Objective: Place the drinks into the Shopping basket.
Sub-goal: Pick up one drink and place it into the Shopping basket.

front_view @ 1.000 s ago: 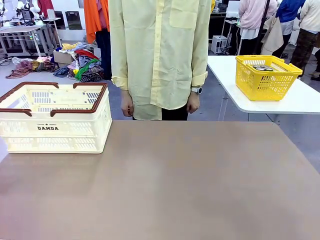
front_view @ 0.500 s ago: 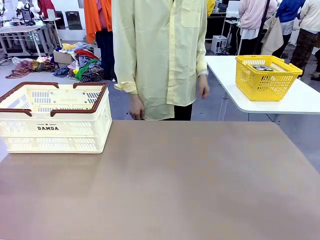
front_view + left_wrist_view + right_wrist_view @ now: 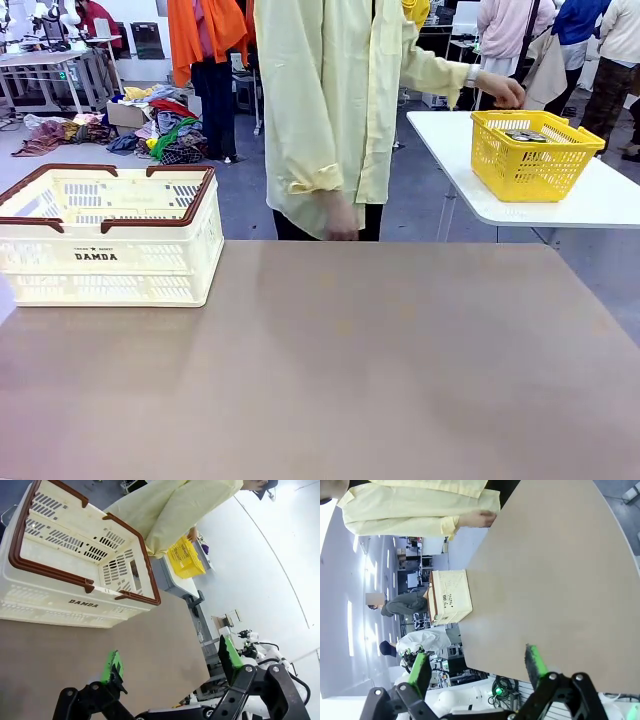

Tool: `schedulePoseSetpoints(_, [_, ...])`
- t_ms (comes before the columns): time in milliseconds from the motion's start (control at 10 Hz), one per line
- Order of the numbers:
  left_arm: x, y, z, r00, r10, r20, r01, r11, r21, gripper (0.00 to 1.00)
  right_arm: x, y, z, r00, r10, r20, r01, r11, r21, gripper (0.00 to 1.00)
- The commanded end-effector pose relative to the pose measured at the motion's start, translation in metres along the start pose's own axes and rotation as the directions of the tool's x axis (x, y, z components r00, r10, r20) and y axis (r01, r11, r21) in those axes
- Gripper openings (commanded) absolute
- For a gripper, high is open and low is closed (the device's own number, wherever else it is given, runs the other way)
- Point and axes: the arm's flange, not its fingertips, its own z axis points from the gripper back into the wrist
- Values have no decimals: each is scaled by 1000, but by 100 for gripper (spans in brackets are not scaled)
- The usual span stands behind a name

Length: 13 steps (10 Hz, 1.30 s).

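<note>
You have the brown table (image 3: 380,370) spread across the front view, its top bare from the near edge to the far one. Behind its far edge stands a person (image 3: 330,100) in a pale yellow shirt, turned towards the robot's right.

Your Shopping basket (image 3: 150,265) sits on the table at the far left corner, upright, with its "DAMDA" side facing the robot. From the left wrist you look down on it (image 3: 75,605) at an angle, past the red-brown rim to the slotted walls inside. From the right wrist it (image 3: 451,597) shows small at the table's far end.

A white side table (image 3: 560,205) stands apart to the right, and it carries a yellow mesh basket (image 3: 535,155). Something flat lies inside that basket, too small for you to tell what.

Your left hand (image 3: 171,660) hangs above the table near the Shopping basket, its fingers spread wide with only air between them. Your right hand (image 3: 477,665) is just as wide apart over its side of the table, gripping nothing.

The person's reaching hand (image 3: 500,90) is over the rim of the yellow mesh basket. The lowered hand (image 3: 338,220) hangs just at the brown table's far edge.
</note>
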Motion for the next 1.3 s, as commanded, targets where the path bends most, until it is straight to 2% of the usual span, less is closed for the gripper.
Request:
schedulePoseSetpoints(0, [3, 0, -1, 1000, -6, 8, 6, 1000, -17, 100, 0, 2, 5, 1000, 22, -2, -22, 1000, 8, 100])
schedulePoseSetpoints(1200, [3, 0, -1, 1000, -6, 8, 6, 1000, -17, 100, 0, 2, 5, 1000, 22, -2, -22, 1000, 8, 100])
